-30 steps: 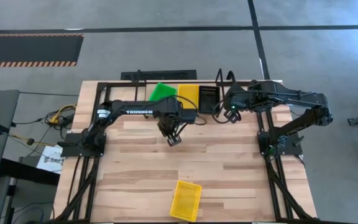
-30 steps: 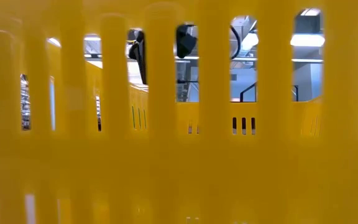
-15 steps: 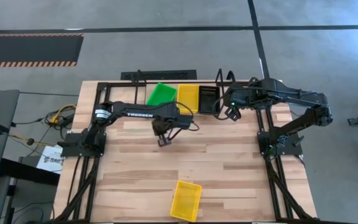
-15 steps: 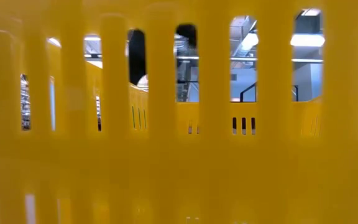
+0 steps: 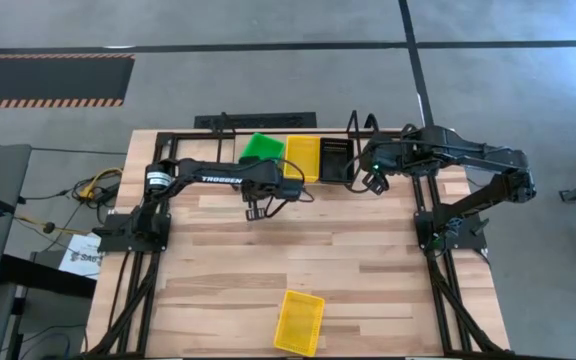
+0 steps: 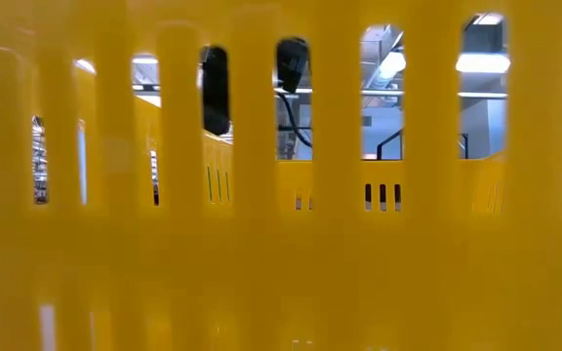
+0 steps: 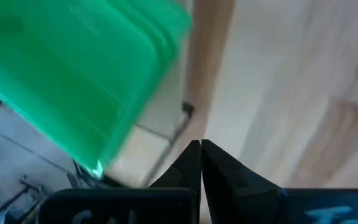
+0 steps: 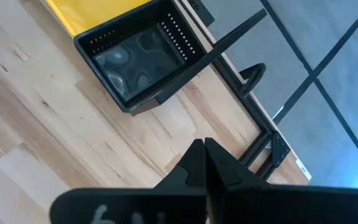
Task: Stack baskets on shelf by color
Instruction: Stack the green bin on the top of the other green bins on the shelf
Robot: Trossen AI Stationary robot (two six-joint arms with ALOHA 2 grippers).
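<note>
The left pincer has pulled back toward the far edge over the last second: it hung out over the middle of the surface and now sits just in front of the green baskets, its fingers pressed together and holding nothing. The left wrist view shows the closed tips with the green stack just ahead, sitting skewed over the edge rather than square to it. The right pincer has barely shifted; it hovers just beside the black baskets, fingers also shut and empty, and its wrist view looks down into the top black basket with a corner of yellow next to it.

On the shelf at the far edge, the yellow baskets stand between the green and the black, so the three colour piles are formed. One yellow basket lies alone at the near edge, well apart from both arms (it fills the low view completely, so that camera tells little else).

Judging from this, the left arm's retreat toward the shelf moves it away from the only basket left to stack. That lone yellow one probably needs fetching next, and the tilted green pile may want straightening, which could be what the left arm is lining up for.
</note>
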